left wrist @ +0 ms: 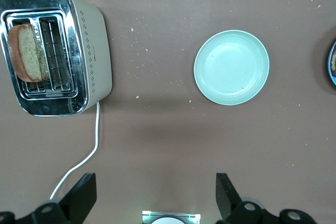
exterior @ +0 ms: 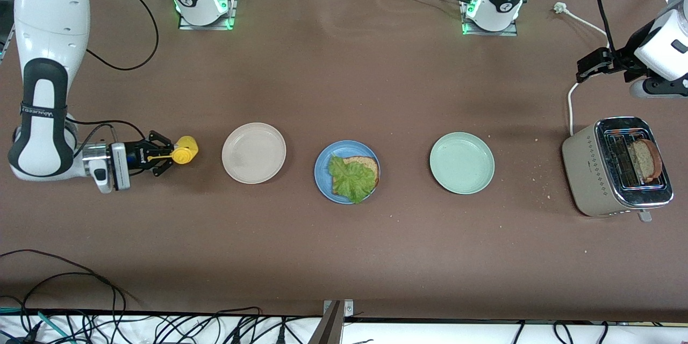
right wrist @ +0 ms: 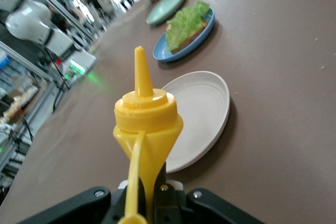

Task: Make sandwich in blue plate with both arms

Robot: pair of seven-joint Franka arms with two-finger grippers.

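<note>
Now, in the front view you can count three round shallow plates in a row across the brown table (exterior: 344,80): a beige plate (exterior: 253,152) toward the right arm's end, a matte blue plate (exterior: 347,171) in the middle, and a pale green plate (exterior: 461,162) toward the left arm's end. On the blue plate lies one square slice of brown toasted bread (exterior: 363,164) with a ruffled green lettuce leaf (exterior: 350,178) on top, hiding most of it. You'll find a second slice of bread (exterior: 643,159) standing in one slot of the beige and chrome toaster (exterior: 613,166) at the left arm's end. The right gripper (exterior: 161,155) is closed on a yellow squeeze bottle (exterior: 184,151), held roughly upright with its nozzle pointing up. The left gripper (exterior: 585,68) hangs above the table near the toaster's white cord (exterior: 571,102); the arm itself is cut off at the edge.

From the left wrist view you look down on the toaster (left wrist: 89,51), bread slice (left wrist: 23,52) and green plate (left wrist: 231,67); both black fingers (left wrist: 81,198) show spread wide apart, holding nothing.

From the right wrist view, the yellow bottle (right wrist: 145,129) fills the foreground, its lower part cut off; the beige plate (right wrist: 202,114), blue plate (right wrist: 178,51) with lettuce (right wrist: 186,20), and green plate (right wrist: 167,5) follow in line.
</note>
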